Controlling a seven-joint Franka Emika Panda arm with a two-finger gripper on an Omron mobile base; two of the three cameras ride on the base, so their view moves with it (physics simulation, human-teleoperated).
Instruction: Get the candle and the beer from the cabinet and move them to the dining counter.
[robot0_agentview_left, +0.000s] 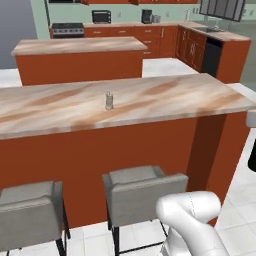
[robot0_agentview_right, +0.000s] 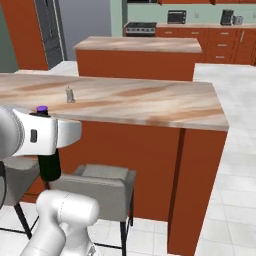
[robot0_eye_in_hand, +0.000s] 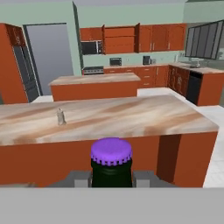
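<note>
The beer (robot0_eye_in_hand: 111, 168), a dark bottle with a purple cap, stands upright in my gripper (robot0_eye_in_hand: 111, 180), which is shut on its neck. In the right base view the beer (robot0_agentview_right: 50, 167) hangs below my white hand, level with the front edge of the dining counter (robot0_agentview_right: 150, 107) and on the stool side of it. The candle (robot0_agentview_left: 108, 100) (robot0_agentview_right: 70, 94) (robot0_eye_in_hand: 60, 116) stands upright on the dining counter (robot0_agentview_left: 175, 95), left of the bottle and farther in. The cabinet (robot0_eye_in_hand: 120, 39) is on the far wall with its doors open.
Two grey stools (robot0_agentview_left: 142, 192) (robot0_agentview_left: 30, 210) stand against the counter's front, below my arm. A stool-less island (robot0_agentview_left: 80, 57) lies behind the counter. The counter's right end (robot0_agentview_right: 217, 120) gives onto open white floor (robot0_agentview_right: 230, 200). A stove, a microwave and drawers line the far wall.
</note>
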